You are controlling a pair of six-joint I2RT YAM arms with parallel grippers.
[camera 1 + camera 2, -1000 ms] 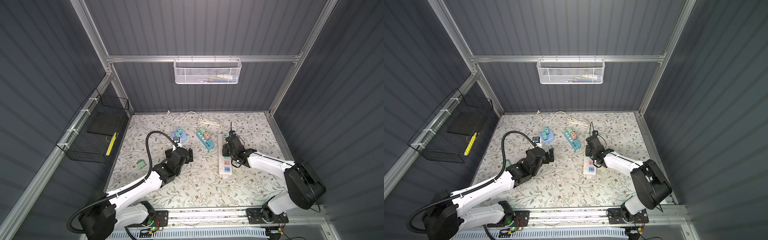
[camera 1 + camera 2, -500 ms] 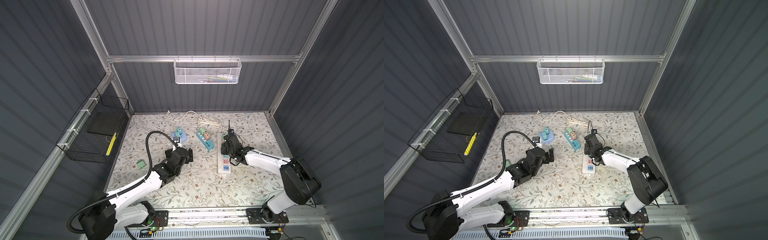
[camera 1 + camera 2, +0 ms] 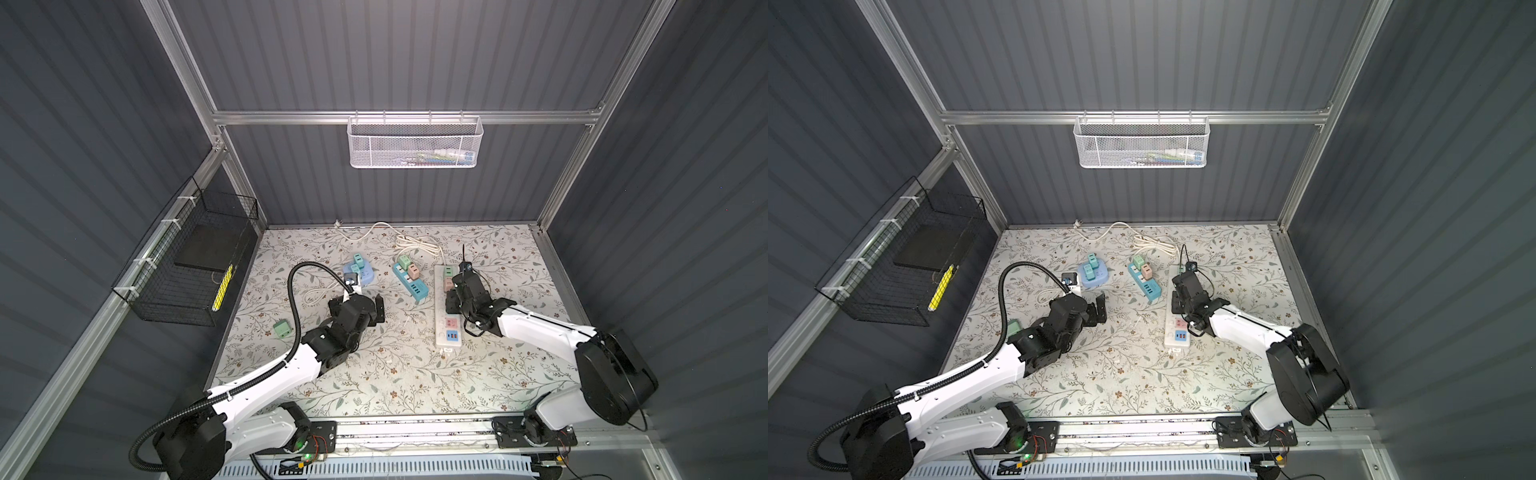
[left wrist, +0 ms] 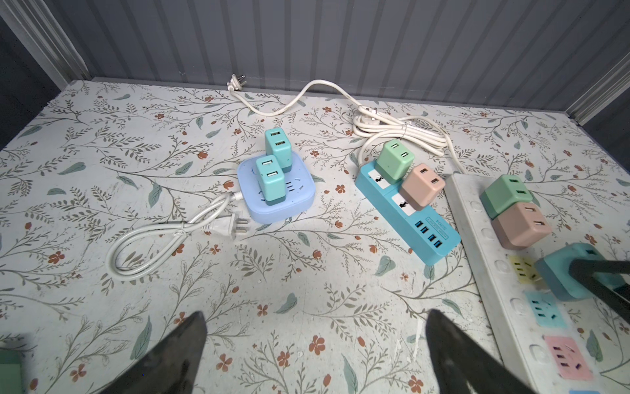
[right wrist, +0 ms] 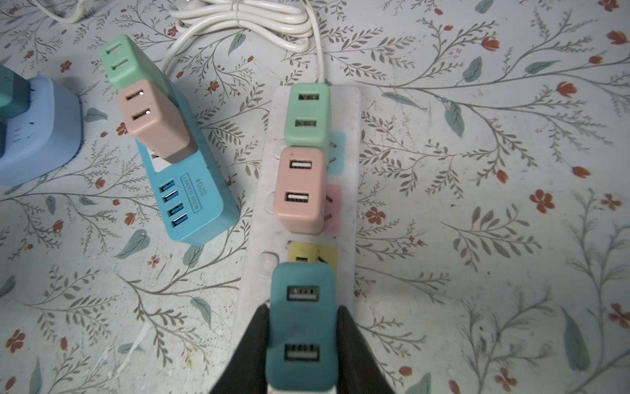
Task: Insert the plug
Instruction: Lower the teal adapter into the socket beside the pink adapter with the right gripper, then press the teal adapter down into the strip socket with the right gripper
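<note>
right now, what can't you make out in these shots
Prongs of the teal plug in the right tool: right wrist view, hidden under its body; seating in the white strip unclear.
Mesh basket contents: both top views, too small.
Loose green plug: left wrist view, cut by the edge.

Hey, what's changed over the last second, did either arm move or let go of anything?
Both arms moved: the right elbow swung slightly inward, then back out, and the left arm shifted slightly outward. The right gripper stayed shut on the teal plug over the white power strip, barely shifting. Nothing was grabbed or released. The left gripper stayed open and almost still; the white strip shifted slightly back and left, and everything else stayed put.
</note>
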